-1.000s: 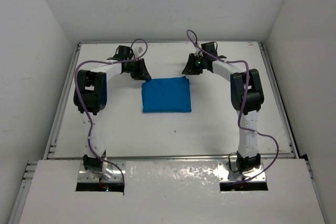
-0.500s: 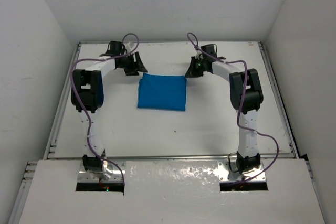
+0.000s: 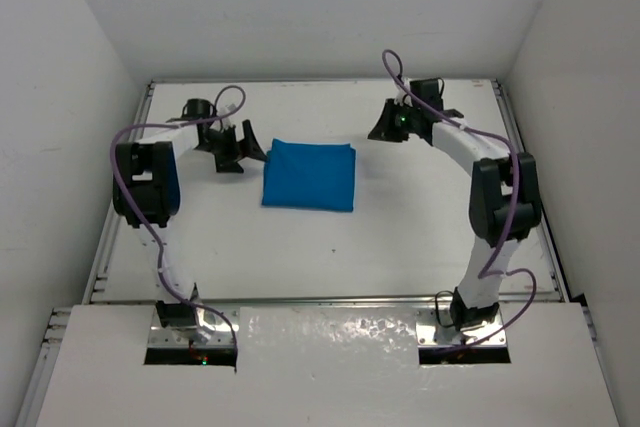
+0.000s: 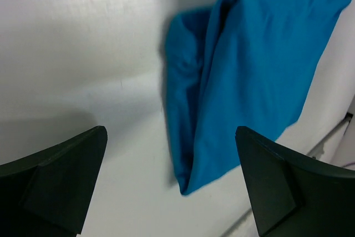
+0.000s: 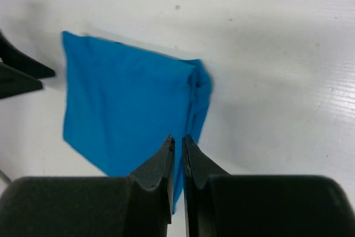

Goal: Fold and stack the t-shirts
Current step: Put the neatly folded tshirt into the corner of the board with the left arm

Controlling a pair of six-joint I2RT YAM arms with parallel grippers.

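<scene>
1 folded t-shirt [image 3: 309,175] lay ahead of jaws; judged light, limp, unfolds easily. Left gripper [image 4: 169,137] wide open, empty; right gripper [image 5: 177,140] nearly closed, empty. Pinch stacked edge nearest jaws.

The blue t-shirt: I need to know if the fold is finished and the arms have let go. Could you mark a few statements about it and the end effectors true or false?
1. The t-shirt lies folded on the table. True.
2. The left end effector is clamped on the shirt's edge. False: its jaws stand wide open beside the shirt's left edge, gripping nothing.
3. The right end effector has its jaws nearly closed with nothing between them. True.
4. The right end effector rests on top of the shirt. False: in the top view it sits off the shirt's far right corner, apart from the cloth.
</scene>
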